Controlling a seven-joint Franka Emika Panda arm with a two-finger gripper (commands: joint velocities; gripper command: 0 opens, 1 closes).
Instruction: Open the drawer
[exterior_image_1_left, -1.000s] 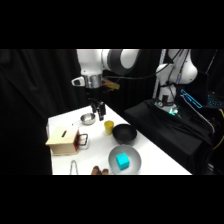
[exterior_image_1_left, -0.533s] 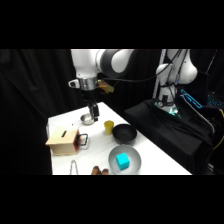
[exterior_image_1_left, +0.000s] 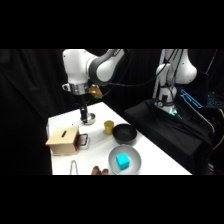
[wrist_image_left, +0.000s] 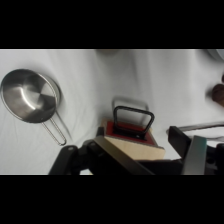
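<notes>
Wrist view looks down past the black linkage at the drawer (wrist_image_left: 131, 131), whose reddish front and loop handle (wrist_image_left: 133, 116) sit just above the picture's middle-bottom, with the tan wooden box (wrist_image_left: 134, 148) beneath it at about six o'clock. The front appears flush with the box, so I judge the drawer shut and the task barely begun. A steel pan (wrist_image_left: 29, 95) with a wire handle lies well apart at ten o'clock. From the side, the gripper (exterior_image_1_left: 85, 116) hangs above the table (exterior_image_1_left: 60, 122) near the pan, at roughly one o'clock from the box, not touching the handle. Its fingers are spread wide open. A yellow cup (exterior_image_1_left: 108, 126), a black bowl (exterior_image_1_left: 124, 133) and a grey bowl (exterior_image_1_left: 131, 159) holding a cyan cube (exterior_image_1_left: 122, 160) stand off at three to four o'clock of the box. What is left, as I see it: come down to the handle, take hold, and pull the drawer outward.
</notes>
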